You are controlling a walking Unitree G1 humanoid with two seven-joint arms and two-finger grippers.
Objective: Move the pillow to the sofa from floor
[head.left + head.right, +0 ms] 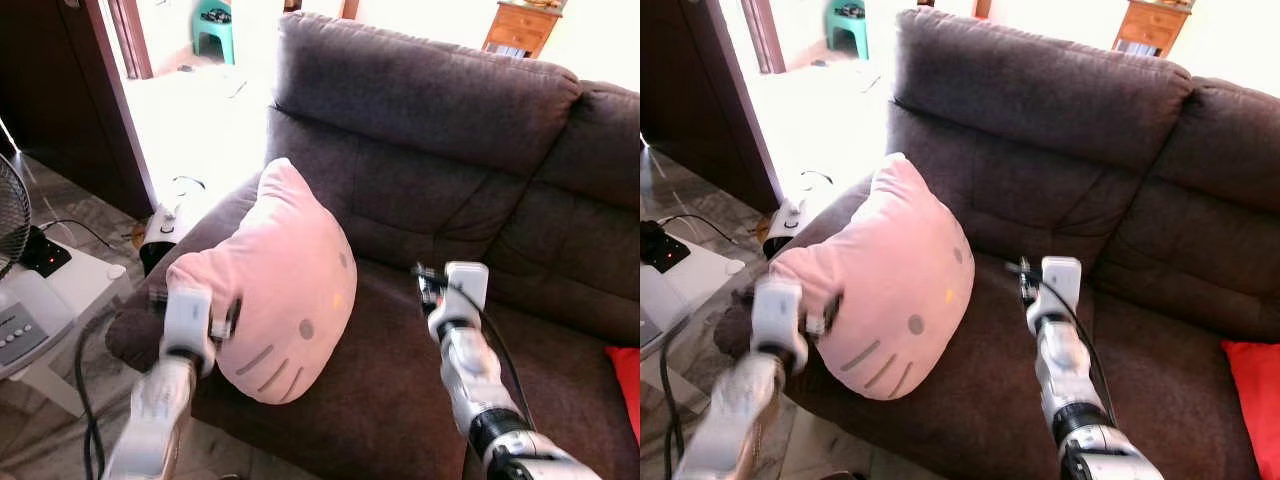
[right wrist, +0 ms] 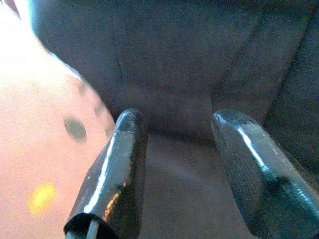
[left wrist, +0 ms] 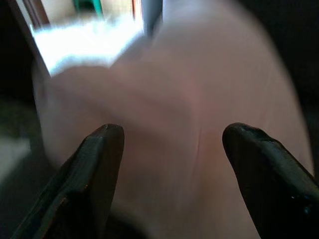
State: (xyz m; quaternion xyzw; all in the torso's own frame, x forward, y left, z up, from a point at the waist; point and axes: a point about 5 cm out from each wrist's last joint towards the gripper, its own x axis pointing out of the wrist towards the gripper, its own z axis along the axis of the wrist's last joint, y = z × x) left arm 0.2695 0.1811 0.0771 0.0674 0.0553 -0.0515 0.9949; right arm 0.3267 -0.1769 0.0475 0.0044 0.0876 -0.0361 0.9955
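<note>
A pink cat-face pillow [image 1: 285, 280] rests on the brown sofa [image 1: 430, 110], leaning against its left armrest. My left gripper [image 1: 226, 318] is at the pillow's lower left side. In the left wrist view its fingers [image 3: 97, 169] stand apart, open, with the blurred pink pillow [image 3: 189, 114] close ahead of them. My right gripper [image 1: 426, 284] hovers open over the seat cushion, a little to the right of the pillow and apart from it. The right wrist view has the pillow's face [image 2: 45, 149] beside the open fingers [image 2: 117, 169].
A fan [image 1: 10, 215] and a black power strip [image 1: 45, 255] sit on a white side table [image 1: 70, 290] left of the sofa. A white appliance [image 1: 165, 225] lies on the floor by the armrest. A red cushion [image 1: 625, 375] is at the seat's right end.
</note>
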